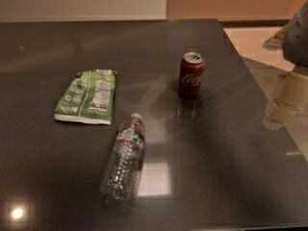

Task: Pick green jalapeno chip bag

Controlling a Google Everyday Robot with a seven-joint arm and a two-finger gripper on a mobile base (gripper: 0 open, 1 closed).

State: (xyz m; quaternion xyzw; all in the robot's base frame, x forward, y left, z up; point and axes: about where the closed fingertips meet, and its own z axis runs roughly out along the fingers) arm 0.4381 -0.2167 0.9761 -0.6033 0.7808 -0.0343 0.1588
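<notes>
At table (221,177) right edge: gripper (284,102), state untellable. Should pass Coca-Cola can (191,75), pinch green jalapeno chip bag (88,96) edge.

The green jalapeno chip bag (88,96) lies flat and crinkled on the left part of the dark table (43,167), with its white nutrition-label panel and white print facing up. It sits slightly slanted, and a white edge runs along its nearer end. The gripper (283,105) hangs at the far right, well apart from the bag.
</notes>
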